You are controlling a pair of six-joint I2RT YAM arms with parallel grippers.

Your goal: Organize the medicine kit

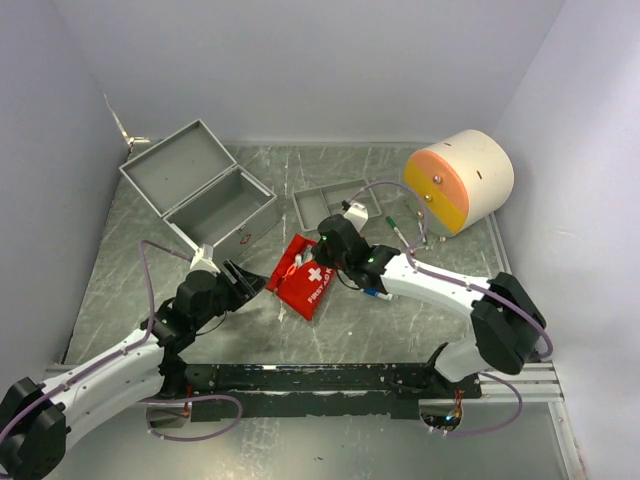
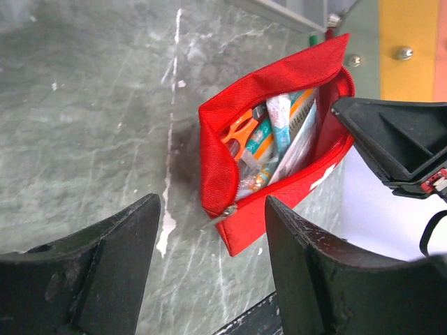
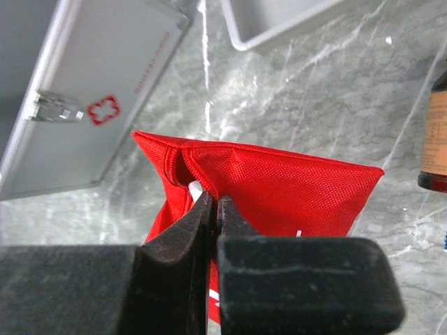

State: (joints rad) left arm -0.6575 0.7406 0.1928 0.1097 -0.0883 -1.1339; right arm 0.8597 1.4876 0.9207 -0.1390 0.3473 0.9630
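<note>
A pinch on the red pouch
We see the right pincer clamped on its rim; the left pincer gapes wide nearby, touching nothing.

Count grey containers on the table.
2. The open first-aid case sits back left; the shallow tray lies right of it, behind the red pouch. Nothing suggests a hidden third.
</note>
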